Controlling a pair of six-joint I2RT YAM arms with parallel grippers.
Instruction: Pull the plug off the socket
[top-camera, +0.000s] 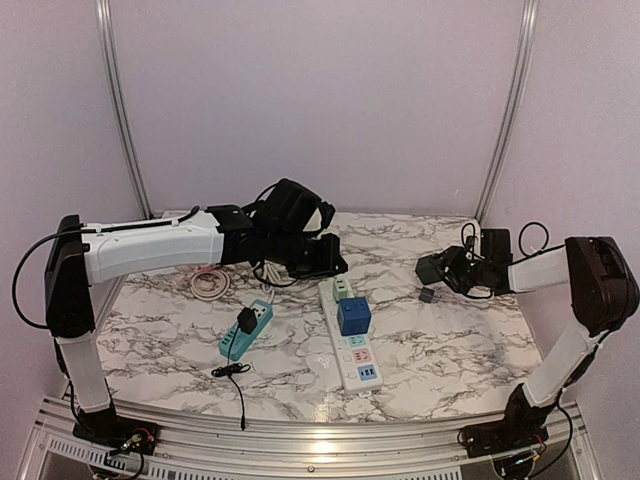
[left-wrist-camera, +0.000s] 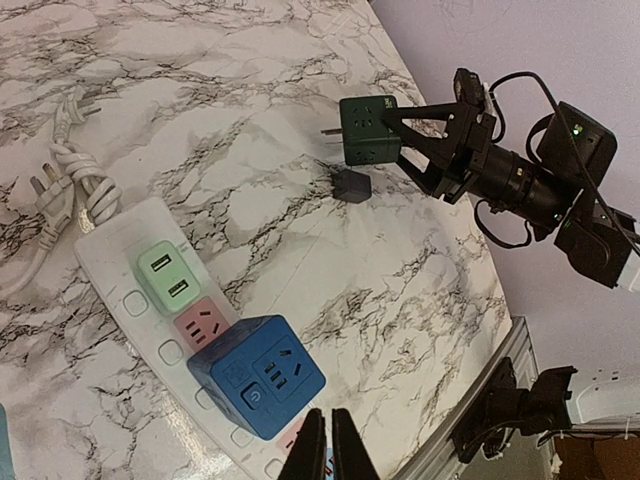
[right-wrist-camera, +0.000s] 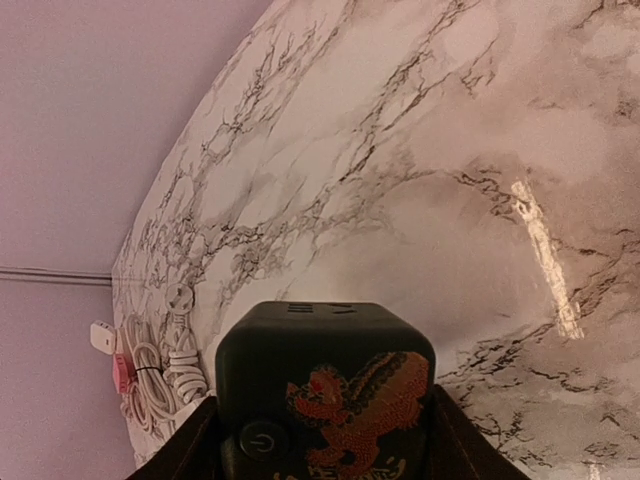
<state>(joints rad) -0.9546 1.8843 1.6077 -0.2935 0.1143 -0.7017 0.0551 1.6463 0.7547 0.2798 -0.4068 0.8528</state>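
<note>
A white power strip (top-camera: 352, 352) lies mid-table with a blue cube plug (top-camera: 353, 316) and a light green adapter (top-camera: 343, 288) seated in it. They also show in the left wrist view, the blue cube (left-wrist-camera: 258, 375) and the green adapter (left-wrist-camera: 167, 280). My left gripper (left-wrist-camera: 328, 440) is shut and empty, hovering high above the back end of the white strip. My right gripper (top-camera: 445, 268) is shut on a dark green cube plug (top-camera: 430, 268) and holds it above the table at the right. That cube fills the right wrist view (right-wrist-camera: 325, 385), with fingers on both its sides.
A teal power strip (top-camera: 246, 332) with a black plug (top-camera: 246, 320) lies left of the white one. A small dark cube (top-camera: 427, 295) sits under the right gripper. Coiled white cable (top-camera: 210, 283) lies at back left. A black cord (top-camera: 232, 372) lies near the front.
</note>
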